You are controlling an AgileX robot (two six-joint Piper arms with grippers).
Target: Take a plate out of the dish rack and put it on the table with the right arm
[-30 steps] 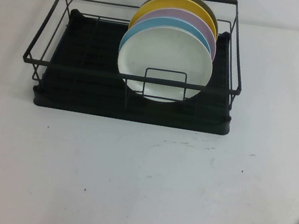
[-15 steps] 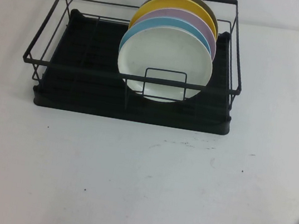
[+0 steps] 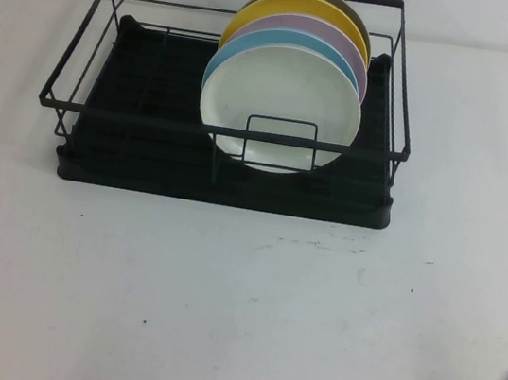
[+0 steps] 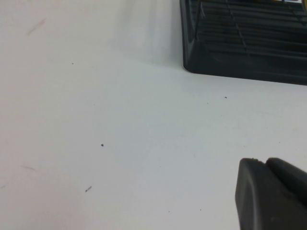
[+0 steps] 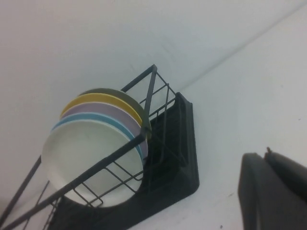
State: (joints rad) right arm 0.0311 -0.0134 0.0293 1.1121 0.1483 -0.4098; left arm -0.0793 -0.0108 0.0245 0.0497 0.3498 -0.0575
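You had the right gripper (image 5: 276,191) low over the tabletop (image 3: 234,321), well short of the dish rack (image 3: 89,79) and holding nothing, its jaws fully shut; the left gripper (image 4: 271,194) sat parked off the rack's other corner, its jaws equally shut. The creamy-white plate (image 3: 282,99) stood on edge as the plate nearest your gripper, leaning on the light blue plate (image 3: 232,48) behind it. You needed, I judge, to come in above the rack's front rail, pinch only the cream rim, then lift straight up before drawing back.
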